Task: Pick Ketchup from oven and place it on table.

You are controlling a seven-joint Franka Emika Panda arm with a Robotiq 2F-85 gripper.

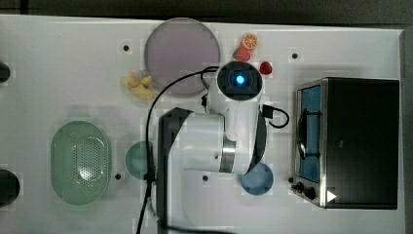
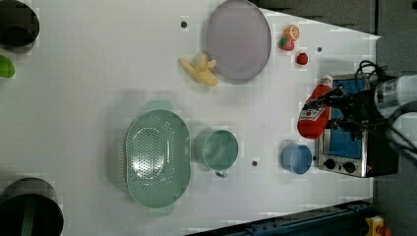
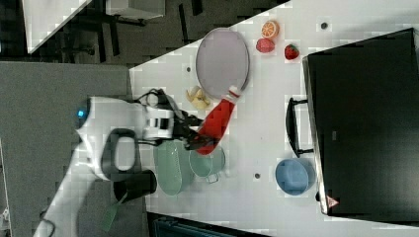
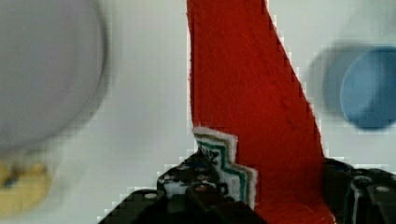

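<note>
End effector (image 2: 328, 114) is clamped on the Ketchup (image 2: 314, 114), fingers on either side of the red bottle's lower body next to its white label. Bottle is held in the air over the white counter (image 2: 98, 88), tilted, white cap pointing toward the grey plate (image 2: 238, 39); in the left view it sits just in front of the oven (image 2: 351, 147) and its blue glass door. Blue bowl (image 2: 296, 158) is on the counter near the oven's knobs. Green colander (image 2: 157, 157) and green cup (image 2: 220, 150) lie well apart from the bottle.
</note>
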